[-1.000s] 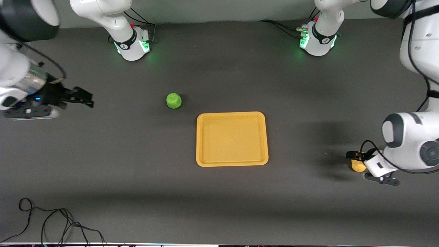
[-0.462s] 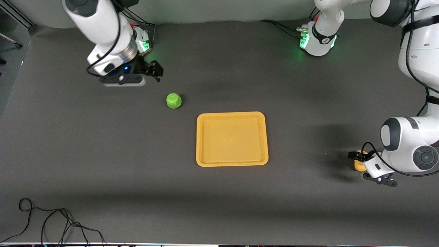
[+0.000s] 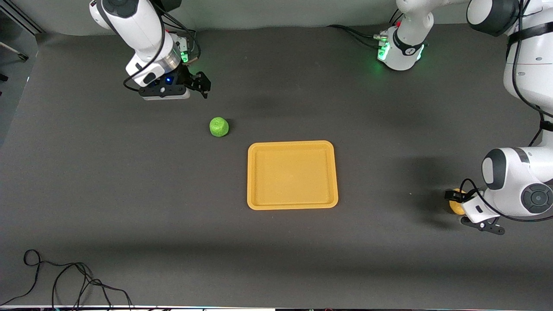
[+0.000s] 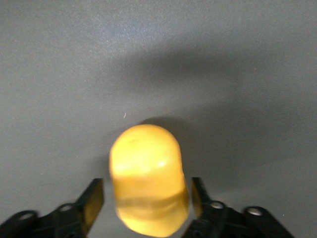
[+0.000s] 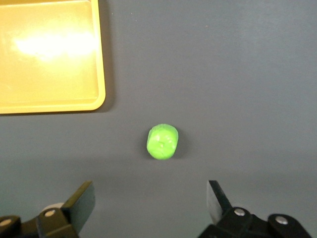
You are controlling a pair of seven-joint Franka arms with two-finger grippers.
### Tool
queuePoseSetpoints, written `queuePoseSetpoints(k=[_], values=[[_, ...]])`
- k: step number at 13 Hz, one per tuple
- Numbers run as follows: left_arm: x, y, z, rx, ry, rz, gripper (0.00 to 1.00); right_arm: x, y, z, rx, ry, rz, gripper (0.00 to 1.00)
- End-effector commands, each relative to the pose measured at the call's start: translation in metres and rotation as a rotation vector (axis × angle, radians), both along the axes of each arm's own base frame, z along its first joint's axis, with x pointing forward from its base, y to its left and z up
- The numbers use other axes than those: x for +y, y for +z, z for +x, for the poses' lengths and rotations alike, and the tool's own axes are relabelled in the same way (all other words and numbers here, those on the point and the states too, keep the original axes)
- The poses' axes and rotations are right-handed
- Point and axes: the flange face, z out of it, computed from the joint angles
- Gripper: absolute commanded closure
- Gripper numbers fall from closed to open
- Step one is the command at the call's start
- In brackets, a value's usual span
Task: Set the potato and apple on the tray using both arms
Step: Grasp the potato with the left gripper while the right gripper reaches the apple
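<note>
- Straddling the potato (image 4: 148,178), the left gripper (image 4: 143,198) is down at the table near the left arm's end, with one finger on each side of the yellow-orange lump.
- In the left wrist view both fingers (image 4: 93,199) sit just beside the potato with narrow slivers of table showing between pad and skin, so the jaws are parted only a little wider than the potato and no firm clamp is visible.
- From the front view the potato (image 3: 455,206) shows as a small orange patch half hidden by the left gripper (image 3: 459,201), well apart from the tray (image 3: 292,204) and toward the left arm's end of the table.
- The right gripper (image 3: 203,86) hangs over bare table close to the right arm's base, its fingers spread wide and holding nothing.
- The apple (image 3: 219,127) rests on the table, nearer to the front camera than the spot under the right gripper, and near the tray's corner without touching it.
- In the right wrist view the apple (image 5: 162,142) lies ahead of the wide-open fingers (image 5: 79,203), with a corner of the tray (image 5: 101,94) beside it.
- A black cable (image 3: 65,280) lies looped on the table at the edge nearest the front camera, toward the right arm's end.
</note>
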Motion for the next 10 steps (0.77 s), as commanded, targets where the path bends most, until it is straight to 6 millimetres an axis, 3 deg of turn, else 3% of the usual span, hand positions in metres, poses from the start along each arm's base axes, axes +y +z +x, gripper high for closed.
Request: queuePoseSetpoints(k=[1,2,4,6,8,10], values=[[0.002,0.013,0.003,-0.004,-0.009,0.003,0.94,-0.002,-0.07,-0.009,-0.042,-0.005,0.008,0.0],[0.001,0.023,0.004,0.005,0.009,-0.012,0.95,0.003,-0.096,-0.005,-0.041,-0.003,0.003,0.0],[-0.018,0.047,0.009,0.029,0.082,-0.116,0.95,0.019,-0.14,-0.004,-0.031,0.01,-0.012,0.0],[-0.063,0.082,0.005,0.053,0.149,-0.171,0.95,0.021,-0.172,-0.001,-0.027,0.004,-0.021,0.0],[-0.145,0.095,-0.005,0.118,0.219,-0.128,0.94,0.021,-0.195,-0.003,-0.018,0.008,-0.033,0.0],[-0.235,0.097,-0.017,0.136,0.295,-0.132,0.91,0.018,-0.216,-0.012,-0.017,0.014,-0.036,0.0]])
